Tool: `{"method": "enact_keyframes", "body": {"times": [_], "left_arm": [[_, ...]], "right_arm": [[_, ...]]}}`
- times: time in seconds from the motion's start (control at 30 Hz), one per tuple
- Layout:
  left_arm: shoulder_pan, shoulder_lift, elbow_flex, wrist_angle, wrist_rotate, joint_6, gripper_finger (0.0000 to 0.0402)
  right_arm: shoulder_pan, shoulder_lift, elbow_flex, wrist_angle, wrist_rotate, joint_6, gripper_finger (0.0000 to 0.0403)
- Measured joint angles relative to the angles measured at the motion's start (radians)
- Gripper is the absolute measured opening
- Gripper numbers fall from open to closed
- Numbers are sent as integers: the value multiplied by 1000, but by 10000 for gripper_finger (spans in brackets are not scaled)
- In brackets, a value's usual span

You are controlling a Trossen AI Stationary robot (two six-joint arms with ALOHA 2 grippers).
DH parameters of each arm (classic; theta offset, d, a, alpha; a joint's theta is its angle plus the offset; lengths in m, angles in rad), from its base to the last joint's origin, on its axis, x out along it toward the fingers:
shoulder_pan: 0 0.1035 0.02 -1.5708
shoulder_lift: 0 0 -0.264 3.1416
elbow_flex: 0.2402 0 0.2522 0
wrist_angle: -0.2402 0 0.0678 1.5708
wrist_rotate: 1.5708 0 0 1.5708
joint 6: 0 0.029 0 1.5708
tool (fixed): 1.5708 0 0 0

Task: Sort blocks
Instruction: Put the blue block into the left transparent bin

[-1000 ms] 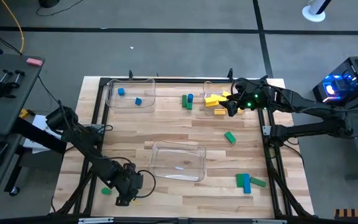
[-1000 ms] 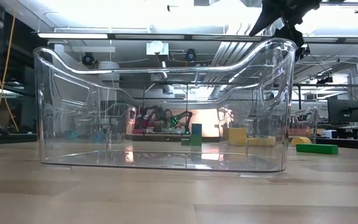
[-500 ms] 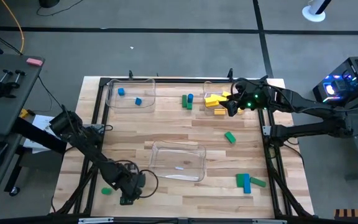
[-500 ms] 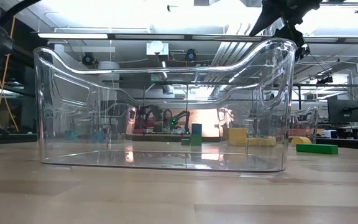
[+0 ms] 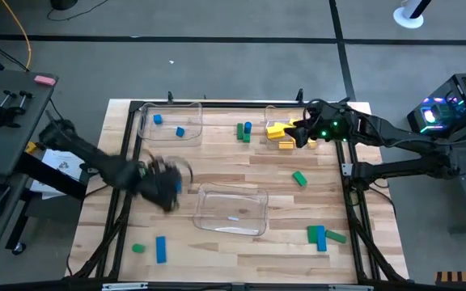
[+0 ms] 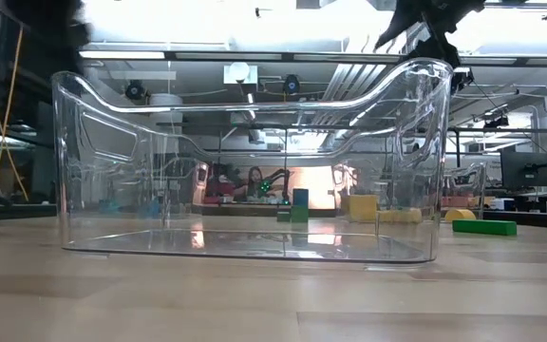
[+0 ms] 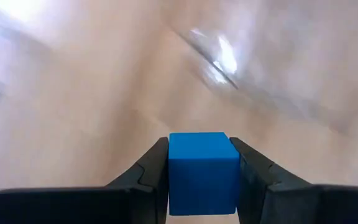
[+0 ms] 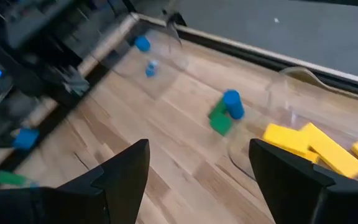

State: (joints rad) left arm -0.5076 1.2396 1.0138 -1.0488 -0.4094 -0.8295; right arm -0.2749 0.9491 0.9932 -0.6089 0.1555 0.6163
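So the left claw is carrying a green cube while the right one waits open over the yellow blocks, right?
Not quite: the cube in the left gripper is blue, not green, as the left wrist view shows. The rest holds: the right gripper is open by the yellow blocks in the far tray.

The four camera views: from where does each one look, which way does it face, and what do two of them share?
High view: above the table, facing down; both arms show.
Low view: at tabletop height, facing through a clear tray.
Left wrist view: on the left arm; its left gripper clamps a blue cube.
Right wrist view: on the right arm; open right gripper.
Shared: the yellow blocks.
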Motion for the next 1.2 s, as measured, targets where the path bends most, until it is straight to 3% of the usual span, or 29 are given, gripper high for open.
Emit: {"method": "enact_keyframes", "body": {"times": [0.1,0.33,0.5,0.67,0.87,0.97,1.07,1.2], "left_arm": [[163,-107,18,-14,-159,95,105],[706,-143,17,-1,-176,419,107],[1020,-67,17,64,0,502,134],[1177,-1,18,58,201,526,183],[1202,0,65,42,312,506,229],[1147,-41,64,35,477,443,233],[968,-111,43,67,554,325,231],[569,-191,0,137,441,21,229]], "right_arm": [[0,0,0,69,0,8,272],[0,7,0,175,36,7,272],[0,43,0,188,46,15,272],[0,96,0,189,34,16,272],[0,130,0,198,28,15,272],[0,130,0,212,11,8,272],[0,130,0,205,-21,3,272],[1,129,0,167,-61,-13,272]]}}
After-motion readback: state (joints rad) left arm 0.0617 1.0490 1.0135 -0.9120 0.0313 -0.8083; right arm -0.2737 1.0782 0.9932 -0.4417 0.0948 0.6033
